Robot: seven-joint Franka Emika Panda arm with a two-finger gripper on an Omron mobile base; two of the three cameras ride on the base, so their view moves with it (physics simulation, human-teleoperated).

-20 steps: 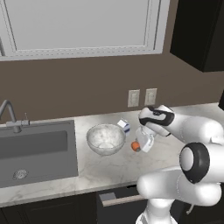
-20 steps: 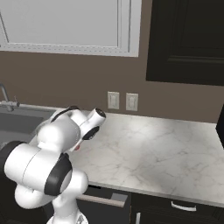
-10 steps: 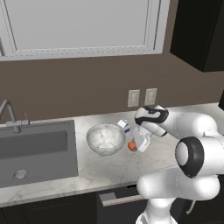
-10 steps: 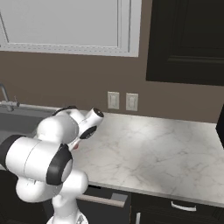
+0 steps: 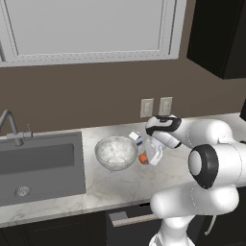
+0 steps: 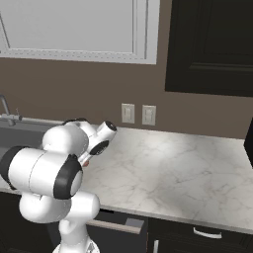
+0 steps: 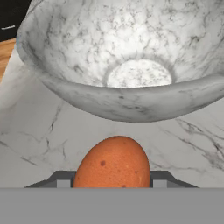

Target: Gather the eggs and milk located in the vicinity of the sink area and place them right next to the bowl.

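The milk (image 5: 136, 139) sits by the bowl (image 5: 116, 152), and the tool (image 5: 145, 157) holds one egg (image 7: 113, 163) beside it, not yet let go.

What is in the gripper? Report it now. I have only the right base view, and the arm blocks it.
Observer: In the hand view, the gripper is shut on an egg.
Operator: Give me the bowl's place.
Observer: In the left base view, the bowl stands between the egg and the sink, close beside the egg.
Operator: Now the milk.
Observer: The milk is on the counter, at the far side of the bowl's rim, near the gripper.
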